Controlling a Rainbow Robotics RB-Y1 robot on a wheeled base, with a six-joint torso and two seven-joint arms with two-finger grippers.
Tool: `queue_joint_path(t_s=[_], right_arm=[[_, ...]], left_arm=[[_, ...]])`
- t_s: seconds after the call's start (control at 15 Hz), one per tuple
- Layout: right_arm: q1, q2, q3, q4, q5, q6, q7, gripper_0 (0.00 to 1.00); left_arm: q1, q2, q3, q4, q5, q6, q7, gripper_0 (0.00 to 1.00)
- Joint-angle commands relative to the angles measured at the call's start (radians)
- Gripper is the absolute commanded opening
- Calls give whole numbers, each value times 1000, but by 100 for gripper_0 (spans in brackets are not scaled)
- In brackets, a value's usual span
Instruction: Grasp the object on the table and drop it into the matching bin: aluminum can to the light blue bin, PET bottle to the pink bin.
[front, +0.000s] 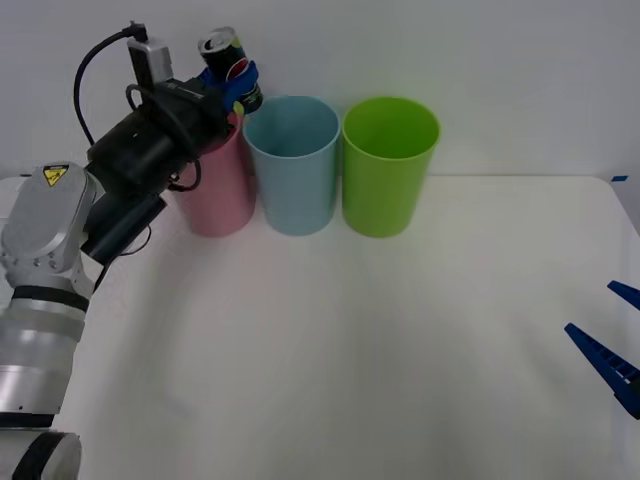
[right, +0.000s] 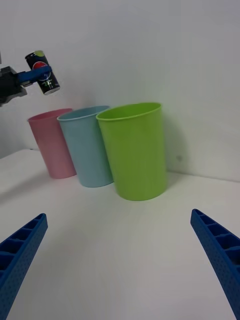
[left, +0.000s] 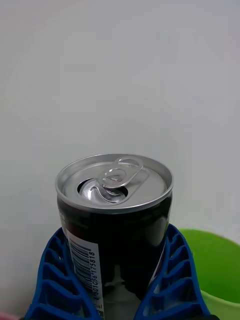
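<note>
The aluminum can (front: 229, 68), dark blue with a silver top, hangs in the air above the pink bin (front: 214, 185), near its rim on the side of the light blue bin (front: 292, 163). My left gripper (front: 237, 84) is shut on the can, which tilts a little. The left wrist view shows the can (left: 114, 216) close up between the blue fingers (left: 55, 280), its pull tab opened. From the right wrist view the can (right: 43, 73) sits high above the pink bin (right: 53, 142) and the light blue bin (right: 89, 145). My right gripper (front: 612, 345) hovers open above the table's right edge.
A lime green bin (front: 388, 163) stands right of the light blue one; all three line up at the back of the white table (front: 360, 360). A plain wall rises just behind them.
</note>
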Motion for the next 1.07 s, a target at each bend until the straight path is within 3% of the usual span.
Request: queue_joint_path(t_s=[0.07, 0.53, 1.07], right_arm=[[0, 0, 0, 0, 0, 0, 0, 100], [0, 0, 0, 0, 0, 0, 0, 100], [0, 0, 0, 0, 0, 0, 0, 100]], left_arm=[[-61, 0, -24, 54, -27, 22, 3, 0], [-149, -6, -131, 114, -62, 148, 9, 0], [-169, -11, -142, 129, -90, 168, 9, 0]])
